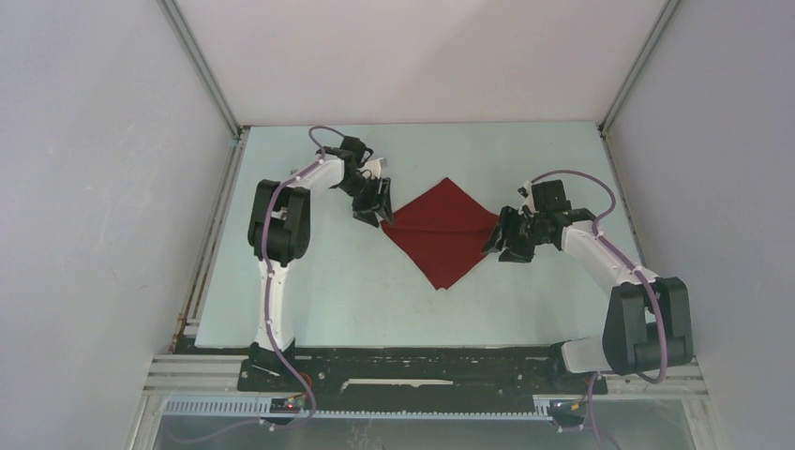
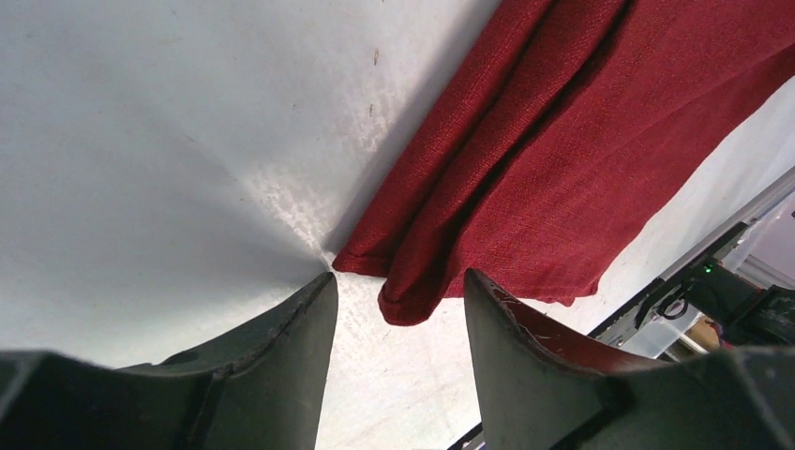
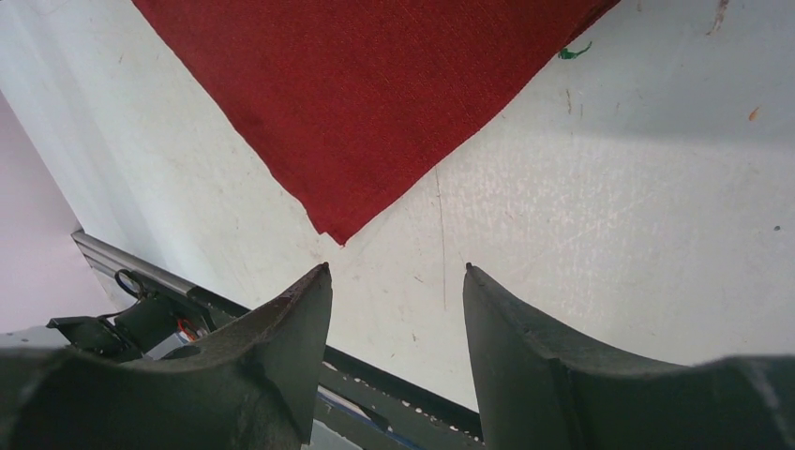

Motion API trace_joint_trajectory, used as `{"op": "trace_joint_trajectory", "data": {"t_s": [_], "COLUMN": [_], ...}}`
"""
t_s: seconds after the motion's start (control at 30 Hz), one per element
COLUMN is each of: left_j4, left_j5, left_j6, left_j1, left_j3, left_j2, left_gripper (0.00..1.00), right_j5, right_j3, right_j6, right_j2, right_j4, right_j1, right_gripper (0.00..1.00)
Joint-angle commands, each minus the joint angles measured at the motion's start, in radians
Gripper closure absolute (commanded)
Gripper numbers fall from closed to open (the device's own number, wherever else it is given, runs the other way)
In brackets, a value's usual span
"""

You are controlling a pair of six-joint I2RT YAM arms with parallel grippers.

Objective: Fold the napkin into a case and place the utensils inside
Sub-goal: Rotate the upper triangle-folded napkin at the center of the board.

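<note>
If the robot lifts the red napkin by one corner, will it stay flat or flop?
It would probably flop: the napkin bunches into soft folds at its corner. Its woven surface looks rough, so it likely won't slip easily.

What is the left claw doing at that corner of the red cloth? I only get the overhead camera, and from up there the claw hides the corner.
Observer: In the left wrist view, the left gripper has its jaws apart. The tip of the napkin corner shows in the gap between them, not clamped.
Operator: Is the cloth lying flat there?
Observer: No. That corner is doubled over, with rounded folds running back from it.
Operator: And the other claw?
Observer: The right gripper is open too. Its wrist view shows a flat, pointed corner lying on the table just ahead of the gripper, not inside its gap.
</note>
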Motion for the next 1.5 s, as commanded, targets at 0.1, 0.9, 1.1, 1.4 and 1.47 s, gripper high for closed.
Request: {"op": "trace_joint_trajectory", "data": {"t_s": [0.1,0.9,1.1,1.4,1.47], "left_j4": [0.006,0.734,1.100,0.784,0.668], "left_j5": [-0.003,0.035,-0.056,-0.133,-0.184], "left_j6": [0.022,-0.635,-1.004,-0.855,-0.781], "left_j1": [-0.001,-0.004,-0.171,-0.229,-0.230], "left_j3": [0.034,-0.957,-1.346,-1.328,-1.288], "left_j2": [0.027,-0.529,-0.770,-0.990,-1.030], "left_gripper": [0.43,1.00,1.00,0.59,0.46], "right_j5": [-0.019,0.034,-0.029,-0.146,-0.141], "right_j3": [-0.001,-0.012,-0.039,-0.153,-0.183], "right_j6": [0.011,-0.003,0.015,0.023,0.016], "right_j2": [-0.037,-0.059,-0.025,0.035,0.044], "right_j4": [0.026,0.002,0.014,0.045,0.042], "right_j1": [0.008,0.052,0.056,0.035,0.019], "right_gripper": [0.39,0.38,0.37,0.35,0.36]}}
